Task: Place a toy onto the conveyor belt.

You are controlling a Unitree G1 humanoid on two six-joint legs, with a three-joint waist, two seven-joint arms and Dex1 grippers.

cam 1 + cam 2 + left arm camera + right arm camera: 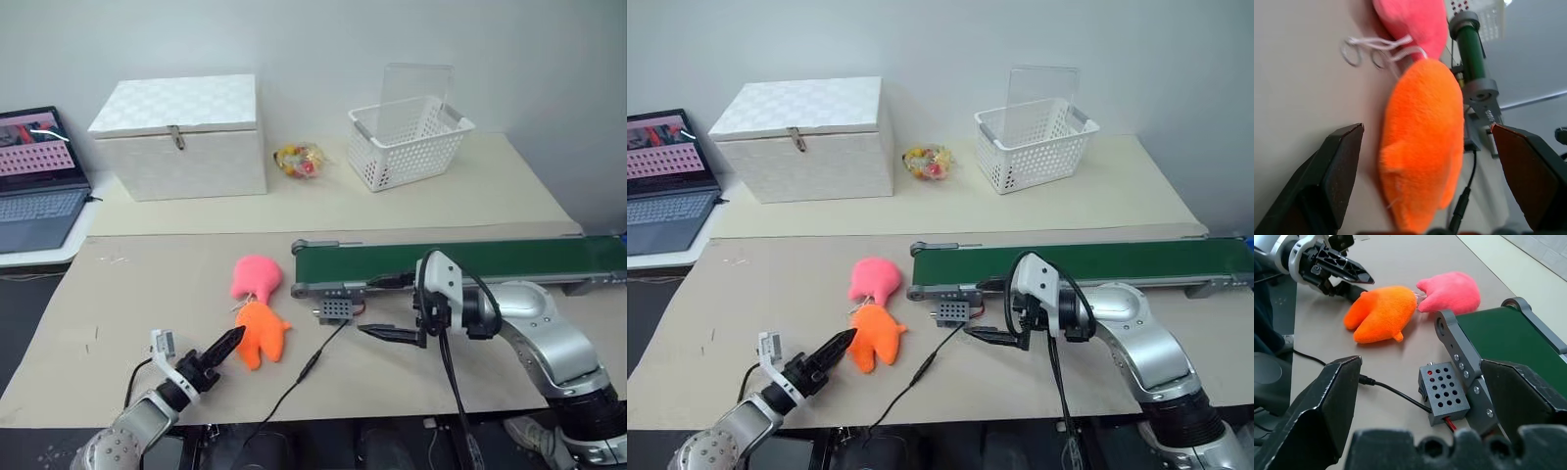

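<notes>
The toy (263,334) lay at the conveyor belt's (490,260) eight o'clock, touching a pink plush (257,276) — soft, light, best pinched across its plump middle — while the left gripper (227,344) and the right gripper (392,334) stood spread, empty.

Left gripper (233,340) low, jaws spread wide; right gripper (392,334) points across, fingers apart, empty.
</notes>
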